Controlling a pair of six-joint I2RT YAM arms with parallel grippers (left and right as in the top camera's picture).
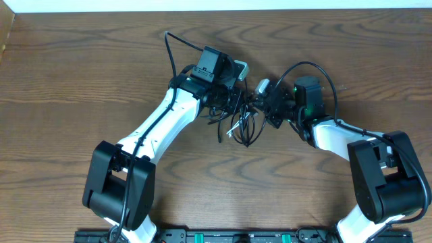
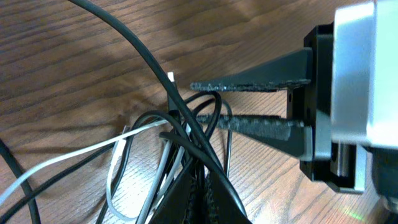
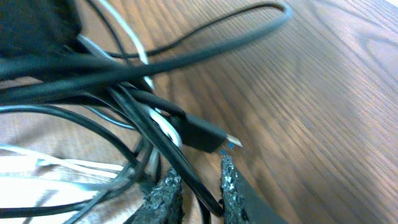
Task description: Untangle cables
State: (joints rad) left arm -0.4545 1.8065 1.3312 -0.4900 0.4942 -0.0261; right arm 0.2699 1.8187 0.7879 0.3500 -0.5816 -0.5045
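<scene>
The cables lie in one knot [image 1: 239, 127] between my two arms. In the left wrist view my left gripper [image 2: 202, 180] is shut at the knot's edge, with black cables [image 2: 127, 37] running into its tips, and a white cable [image 2: 74, 155] loops off to the left. My right gripper [image 2: 205, 102] faces it with a black loop between its fingers. In the right wrist view my right gripper [image 3: 198, 180] is slightly open around one black cable [image 3: 186, 168] that crosses slantwise between the pads. A black plug [image 3: 202, 134] with a metal tip lies just ahead of it.
Bare wood table [image 1: 81, 81] lies all round the knot. The left arm [image 1: 158, 125] reaches in from the lower left and the right arm [image 1: 337, 135] from the lower right. Thicker black arm wires [image 1: 314, 67] arch over the right wrist.
</scene>
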